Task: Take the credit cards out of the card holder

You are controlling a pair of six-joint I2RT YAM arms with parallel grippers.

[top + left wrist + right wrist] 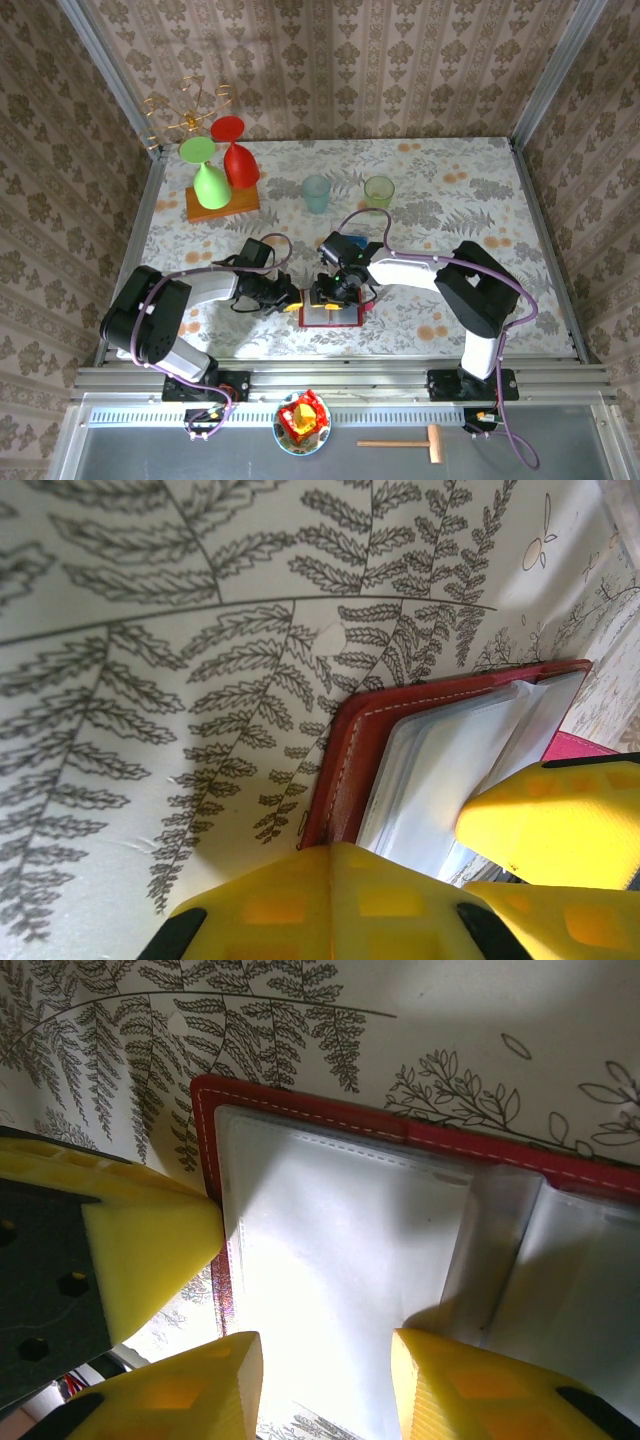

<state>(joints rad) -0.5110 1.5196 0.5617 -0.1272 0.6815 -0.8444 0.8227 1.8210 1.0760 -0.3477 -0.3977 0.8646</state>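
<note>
Red card holder (300, 1110) lies open.
Right gripper (325, 1385) parted over its clear pocket; left gripper (330, 865) clenched at its edge.

Near the far left corner of the flower-printed worktop (480, 200), a wooden board (222, 205) carries a green goblet (207, 175) and a red goblet (238, 155). A gold wire piece (185, 118) sits behind them. A teal cup (316, 193) and a pale green cup (379, 191) stand mid-worktop toward the far edge. Off the near edge lie a bowl (302, 420) and a wooden mallet (405, 442).
</note>
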